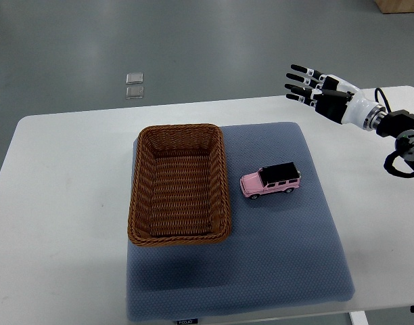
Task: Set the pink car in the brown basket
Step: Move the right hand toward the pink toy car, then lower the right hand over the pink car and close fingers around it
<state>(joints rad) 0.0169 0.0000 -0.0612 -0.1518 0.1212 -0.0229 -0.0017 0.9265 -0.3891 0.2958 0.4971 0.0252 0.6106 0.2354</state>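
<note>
A pink toy car with a black roof lies on the blue-grey mat, just right of the brown wicker basket. The basket holds nothing. My right hand hovers above the table's far right part, well behind and to the right of the car, its fingers stretched out and holding nothing. The left arm does not show.
The mat lies on a white table whose far edge runs behind the basket. Two small clear squares sit on the grey floor beyond the table. A wooden corner shows at the top right.
</note>
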